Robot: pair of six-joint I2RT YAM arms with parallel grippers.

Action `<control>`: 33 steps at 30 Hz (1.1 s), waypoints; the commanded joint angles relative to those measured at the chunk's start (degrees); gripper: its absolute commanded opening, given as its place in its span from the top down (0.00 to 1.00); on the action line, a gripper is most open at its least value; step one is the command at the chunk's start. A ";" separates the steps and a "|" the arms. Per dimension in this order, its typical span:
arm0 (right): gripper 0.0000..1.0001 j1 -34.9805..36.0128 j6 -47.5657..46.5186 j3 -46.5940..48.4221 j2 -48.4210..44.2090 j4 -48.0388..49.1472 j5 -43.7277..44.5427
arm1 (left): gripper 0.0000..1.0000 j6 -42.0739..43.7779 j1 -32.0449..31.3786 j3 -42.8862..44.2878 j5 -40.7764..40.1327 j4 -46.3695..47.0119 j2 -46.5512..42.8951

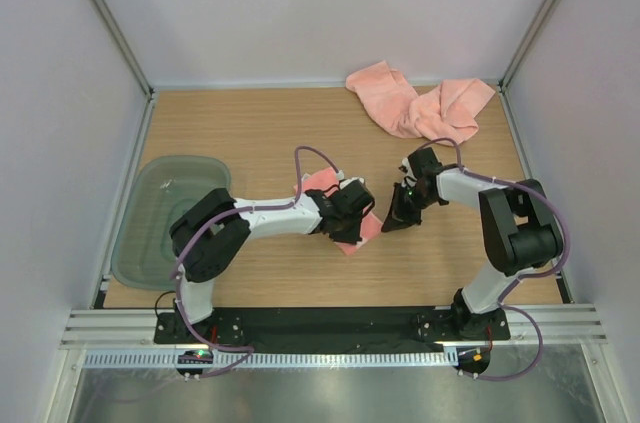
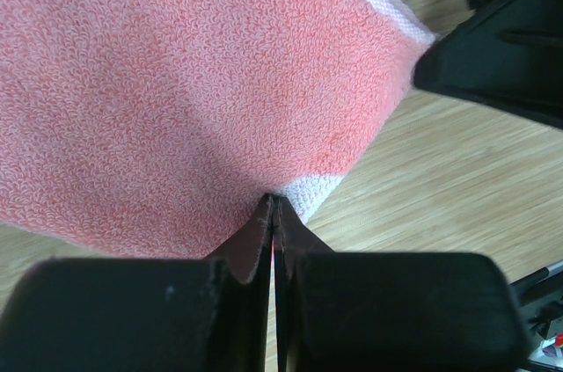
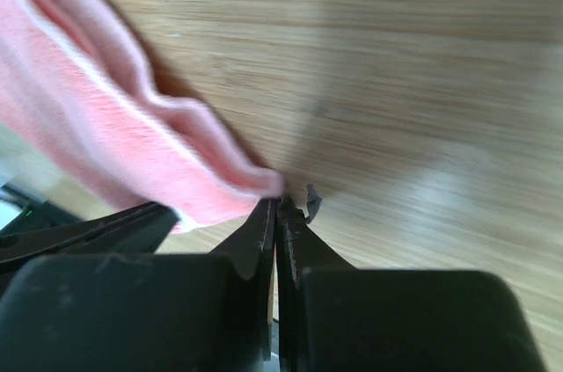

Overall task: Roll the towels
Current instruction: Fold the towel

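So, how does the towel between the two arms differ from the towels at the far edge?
The middle towel lies fairly flat; the far towels lie crumpled in a heap. The left gripper and right gripper each pinch the middle towel with shut jaws; the far towels are untouched. Both are salmon-pink terry.

tray (image 1: 128, 243): 1, translucent grey-green, at left side of table | table (image 1: 250, 128): light wood-grain top

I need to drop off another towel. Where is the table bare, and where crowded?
The table is bare at the back left, between the tray and the towel heap, and along the near edge between the arms. The middle is crowded: left pincer and right pincer both pinch the centre towel.
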 commanded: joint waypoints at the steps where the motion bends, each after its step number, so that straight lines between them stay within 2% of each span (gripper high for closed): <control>1: 0.98 -0.03 0.30 2.14 -4.46 -4.20 8.68 | 1.00 0.66 -0.32 0.04 -0.85 -7.68 0.21; 4: 0.91 0.24 0.65 3.02 -8.85 -6.13 11.49 | 0.99 0.75 -0.32 1.45 -0.67 -8.56 0.04; 7: 0.77 0.15 1.35 3.19 -14.20 -7.10 11.94 | 0.93 0.83 -0.32 3.91 -0.50 -9.79 -0.40; 11: 0.53 0.33 4.16 -0.13 -20.10 -5.62 7.56 | 0.73 0.92 -0.23 7.25 0.38 -11.29 -0.93; 12: 0.44 0.41 4.87 -1.28 -21.16 -4.74 6.32 | 0.66 0.92 -0.32 8.30 0.56 -11.38 -1.45; 15: 0.35 1.20 9.08 -6.11 -24.06 -0.26 1.31 | 0.57 1.01 -0.23 10.07 0.04 -12.87 -2.77; 22: 0.32 2.96 15.32 -12.62 -22.76 8.09 -2.21 | 0.55 3.73 0.21 10.69 -4.79 -16.91 -8.30; 27: 0.32 4.28 17.61 -13.24 -19.06 12.93 -2.83 | 0.56 7.50 0.47 6.40 -8.75 -16.65 -12.43; 33: 0.33 5.60 18.06 -11.93 -13.79 15.13 -1.69 | 0.57 11.37 0.47 -1.16 -9.37 -13.32 -16.30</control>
